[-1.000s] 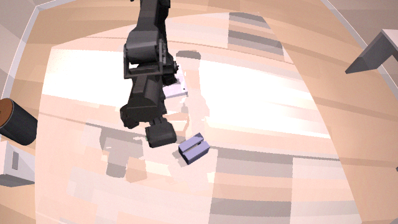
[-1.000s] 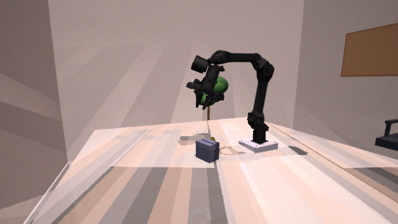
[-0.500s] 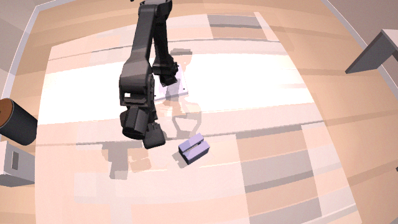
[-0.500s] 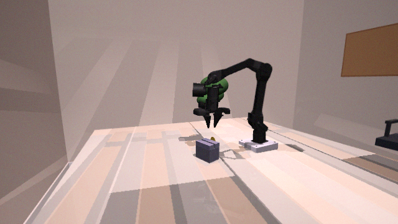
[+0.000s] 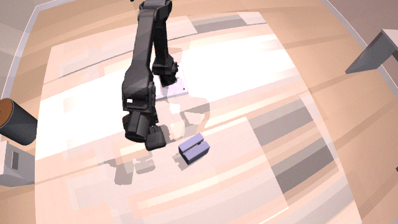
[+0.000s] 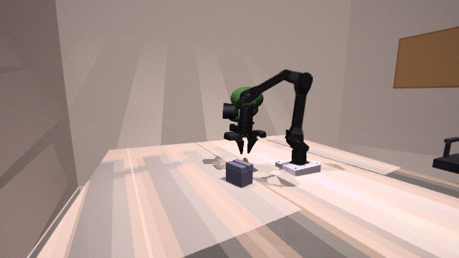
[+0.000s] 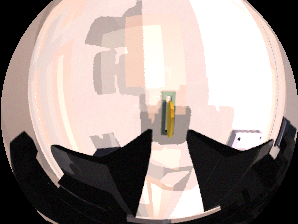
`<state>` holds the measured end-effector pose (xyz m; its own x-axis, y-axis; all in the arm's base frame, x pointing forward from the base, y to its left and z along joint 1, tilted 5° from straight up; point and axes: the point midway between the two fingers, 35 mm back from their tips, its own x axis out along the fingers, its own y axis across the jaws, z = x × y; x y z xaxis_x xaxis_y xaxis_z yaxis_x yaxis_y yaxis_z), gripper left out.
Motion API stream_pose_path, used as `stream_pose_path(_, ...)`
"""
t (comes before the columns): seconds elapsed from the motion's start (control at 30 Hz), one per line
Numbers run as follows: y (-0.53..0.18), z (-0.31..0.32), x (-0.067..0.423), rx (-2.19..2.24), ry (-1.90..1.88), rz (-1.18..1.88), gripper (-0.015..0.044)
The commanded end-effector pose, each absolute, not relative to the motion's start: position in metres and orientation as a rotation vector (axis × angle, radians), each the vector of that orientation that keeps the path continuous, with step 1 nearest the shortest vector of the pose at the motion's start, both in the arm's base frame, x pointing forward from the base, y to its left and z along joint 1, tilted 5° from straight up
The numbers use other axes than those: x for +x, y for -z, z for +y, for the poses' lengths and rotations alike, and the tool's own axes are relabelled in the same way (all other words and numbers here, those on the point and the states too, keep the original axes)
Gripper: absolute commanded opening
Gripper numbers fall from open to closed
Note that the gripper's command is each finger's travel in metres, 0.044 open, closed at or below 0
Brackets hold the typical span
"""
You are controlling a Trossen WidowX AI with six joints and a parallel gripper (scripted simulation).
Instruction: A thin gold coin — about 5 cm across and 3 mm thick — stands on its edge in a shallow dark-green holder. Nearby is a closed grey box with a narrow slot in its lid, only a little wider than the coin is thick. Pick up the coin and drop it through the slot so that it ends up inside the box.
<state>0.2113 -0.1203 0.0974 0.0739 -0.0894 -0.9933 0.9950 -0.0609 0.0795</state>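
Observation:
The gold coin (image 7: 169, 113) (image 6: 245, 159) stands on edge in its dark-green holder (image 7: 162, 123), seen edge-on in the wrist view; in the exterior view only its top shows behind the box. My gripper (image 7: 168, 135) (image 6: 244, 150) (image 5: 155, 141) hangs straight above the coin, a little clear of it. Its fingers are partly open with one on each side of the coin's line, and nothing is between them. In the top view the arm hides the coin and holder. The grey box (image 5: 199, 152) (image 6: 239, 173) stands close by with its slot facing up.
The arm's white base plate (image 5: 177, 90) (image 6: 297, 167) lies behind the box. A dark cylinder (image 5: 15, 121) and a grey block (image 5: 13, 168) stand off the table's left edge. A grey bench (image 5: 373, 53) is at the far right. A green plant (image 6: 256, 98) stands behind the arm.

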Motion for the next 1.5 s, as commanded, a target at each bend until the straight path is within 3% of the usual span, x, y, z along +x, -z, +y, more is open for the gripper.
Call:
stream_pose_path(0.0,-0.088,-0.120,0.209,1.220,1.246,1.074,0.0161)
stream_pose_path(1.1,-0.040,-0.124,0.210,1.220,1.247,1.074,0.0161)
stream_pose_path(1.27,-0.040,-0.124,0.210,1.220,1.247,1.074,0.0029)
stream_pose_path(1.47,-0.040,-0.124,0.210,1.220,1.247,1.074,0.0000)
